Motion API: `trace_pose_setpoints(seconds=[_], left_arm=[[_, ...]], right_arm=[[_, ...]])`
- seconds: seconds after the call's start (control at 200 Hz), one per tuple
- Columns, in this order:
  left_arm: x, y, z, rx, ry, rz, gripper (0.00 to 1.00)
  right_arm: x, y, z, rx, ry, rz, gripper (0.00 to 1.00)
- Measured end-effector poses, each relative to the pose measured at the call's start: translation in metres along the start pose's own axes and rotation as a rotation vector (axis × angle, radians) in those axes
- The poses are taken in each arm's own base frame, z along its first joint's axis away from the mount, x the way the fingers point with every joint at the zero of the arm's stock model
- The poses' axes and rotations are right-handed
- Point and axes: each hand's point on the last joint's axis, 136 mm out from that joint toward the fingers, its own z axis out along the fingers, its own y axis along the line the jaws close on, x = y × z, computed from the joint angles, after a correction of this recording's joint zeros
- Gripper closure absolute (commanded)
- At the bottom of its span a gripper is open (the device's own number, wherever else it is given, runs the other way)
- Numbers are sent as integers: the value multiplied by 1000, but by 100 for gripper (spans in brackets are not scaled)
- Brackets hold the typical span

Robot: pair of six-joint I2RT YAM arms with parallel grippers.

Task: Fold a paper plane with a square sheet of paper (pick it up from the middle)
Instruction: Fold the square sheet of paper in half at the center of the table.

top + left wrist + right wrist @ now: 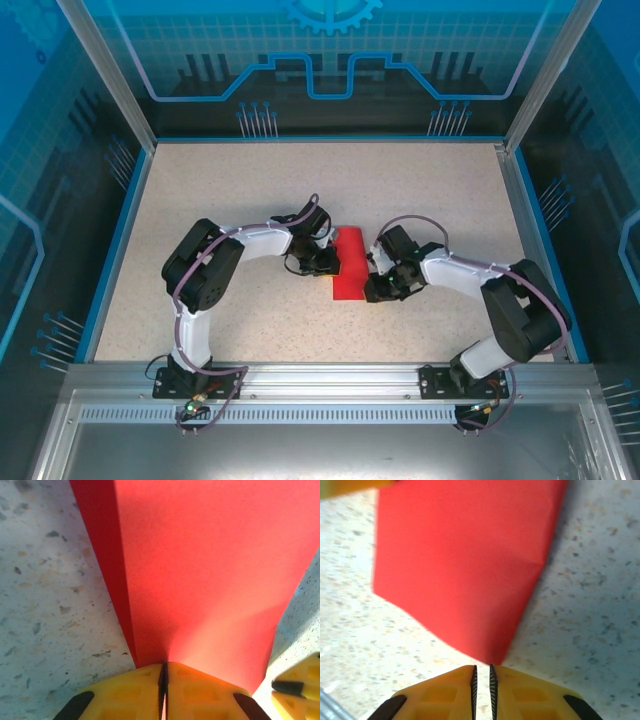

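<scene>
The square sheet of paper (350, 262), bright red and folded narrow, lies on the speckled table between my two grippers. My left gripper (327, 262) comes at it from the left. In the left wrist view its yellow jaws (165, 666) are pressed together on the near edge of the paper (210, 570), with a darker layer showing along the left. My right gripper (376, 284) sits at the paper's lower right corner. Its jaws (482, 667) stand a narrow slit apart with bare table between them, and the paper's corner (465, 565) ends just ahead of the tips.
The table (230, 190) is walled by a blue rim and clear panels, with a metal rail (330, 378) along the near edge. A yellow finger of the right gripper (300, 687) shows at the lower right of the left wrist view.
</scene>
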Motion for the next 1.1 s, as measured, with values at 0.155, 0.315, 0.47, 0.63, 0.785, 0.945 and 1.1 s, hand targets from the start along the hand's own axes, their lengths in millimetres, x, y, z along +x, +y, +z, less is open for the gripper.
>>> trace_pose_setpoints(seconds=[0.155,0.315,0.47,0.63,0.785,0.945,1.1], left_arm=[[0,0,0,0,0,1,89],[0,0,0,-1,2,1,89],[0,0,-1,-4,3,4,89],[0,0,-1,-6,2,7,89],[0,0,-1,-7,3,8,89],[0,-1,-2,-12,5,22,89],[0,-1,-1,-16,7,24,89]], right_arm=[[-13,20,-4,-97,-45,7,82],[-16,17,12,-111,-14,25,83],[-11,6,21,-94,25,43,83],[-8,1,20,-89,29,44,82],[-1,-10,12,-77,22,75,82],[-8,-8,-6,-90,-20,90,83],[-45,15,-21,-173,-118,69,83]])
